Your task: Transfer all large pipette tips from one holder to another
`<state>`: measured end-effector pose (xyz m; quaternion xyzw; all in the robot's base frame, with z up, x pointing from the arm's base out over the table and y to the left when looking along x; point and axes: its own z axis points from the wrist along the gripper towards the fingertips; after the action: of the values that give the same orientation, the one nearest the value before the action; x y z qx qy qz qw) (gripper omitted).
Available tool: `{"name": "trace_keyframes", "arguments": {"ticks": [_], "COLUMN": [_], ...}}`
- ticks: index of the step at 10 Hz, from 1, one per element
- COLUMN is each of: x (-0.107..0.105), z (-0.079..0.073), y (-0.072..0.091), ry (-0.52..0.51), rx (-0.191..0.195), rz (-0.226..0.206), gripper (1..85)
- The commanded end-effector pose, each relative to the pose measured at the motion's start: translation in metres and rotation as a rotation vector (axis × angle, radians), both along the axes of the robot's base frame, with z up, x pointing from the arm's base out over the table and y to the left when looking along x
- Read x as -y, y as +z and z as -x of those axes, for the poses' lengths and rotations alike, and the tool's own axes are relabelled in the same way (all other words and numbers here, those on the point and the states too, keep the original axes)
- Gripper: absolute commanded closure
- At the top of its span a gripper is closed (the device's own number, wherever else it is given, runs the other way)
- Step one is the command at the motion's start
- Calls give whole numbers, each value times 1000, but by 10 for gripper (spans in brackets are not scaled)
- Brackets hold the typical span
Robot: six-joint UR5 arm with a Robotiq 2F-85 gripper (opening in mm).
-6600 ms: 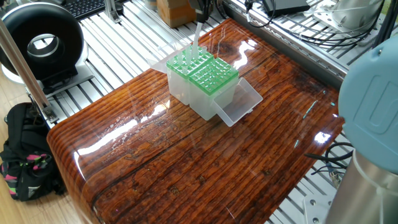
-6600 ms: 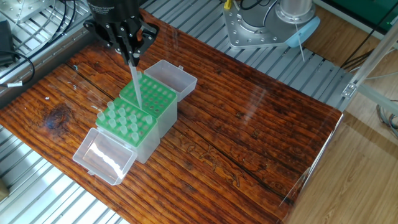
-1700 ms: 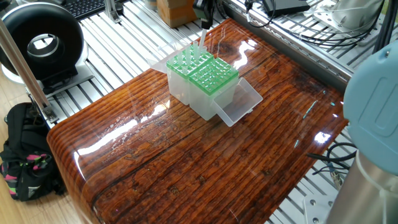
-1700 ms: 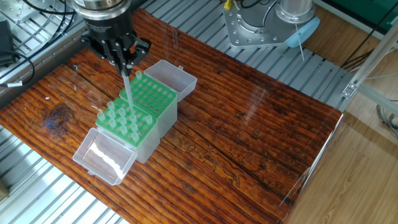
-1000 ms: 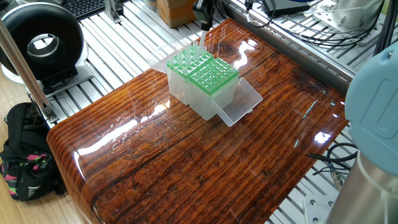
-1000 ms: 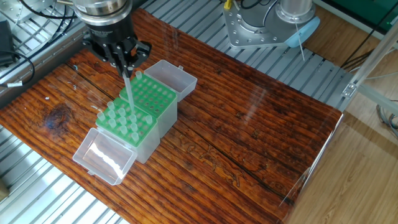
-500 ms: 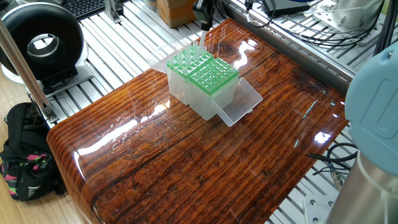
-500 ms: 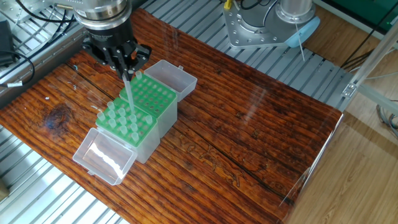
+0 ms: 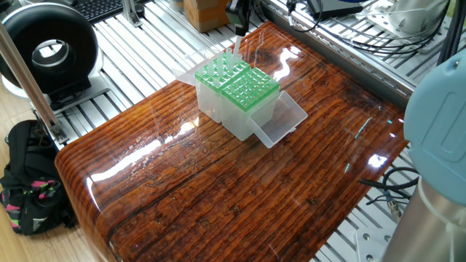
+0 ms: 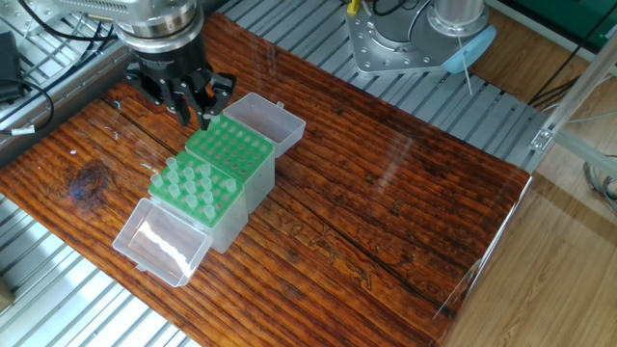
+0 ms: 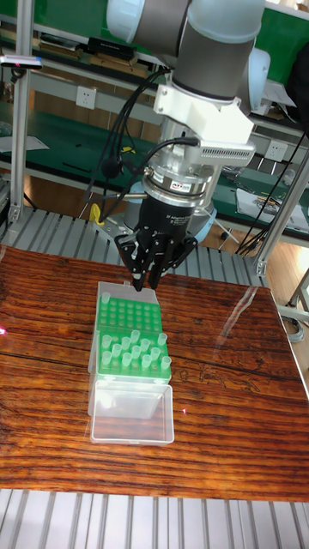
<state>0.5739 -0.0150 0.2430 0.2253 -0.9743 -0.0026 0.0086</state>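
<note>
Directly above the far end of two green racks, the UR5's gripper [image 10: 198, 108] hangs well above the wooden table [image 10: 386, 193]. From the tall fixed view its dark fingers [image 11: 140, 262] are drawn close together with their tips well above the green top; whether anything is pinched between them cannot be told. Large pipette tips [image 10: 190, 185] stand upright in the nearer holder [image 11: 131, 357], their whitish collars rising above its green plate. The adjoining far holder [image 10: 236, 149] shows mostly open holes, with one tip [image 9: 236, 57] standing at its far edge under the gripper. Clear plastic lids lie open at both ends, one [image 10: 161, 242] beside the filled rack, the other [image 10: 264, 118] just past the gripper.
</note>
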Motion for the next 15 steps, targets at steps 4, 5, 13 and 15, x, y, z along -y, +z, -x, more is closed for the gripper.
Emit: {"name": "trace_keyframes", "arguments": {"ticks": [4, 5, 13, 15], "x": [14, 15, 58, 54], "z": [30, 37, 60, 59], "y": [-5, -16, -69, -84], "ry": [-20, -26, -21, -23], "rx": [-40, -38, -21, -17], "rz": [2, -18, -1, -21], "gripper": [567, 567, 527, 527]}}
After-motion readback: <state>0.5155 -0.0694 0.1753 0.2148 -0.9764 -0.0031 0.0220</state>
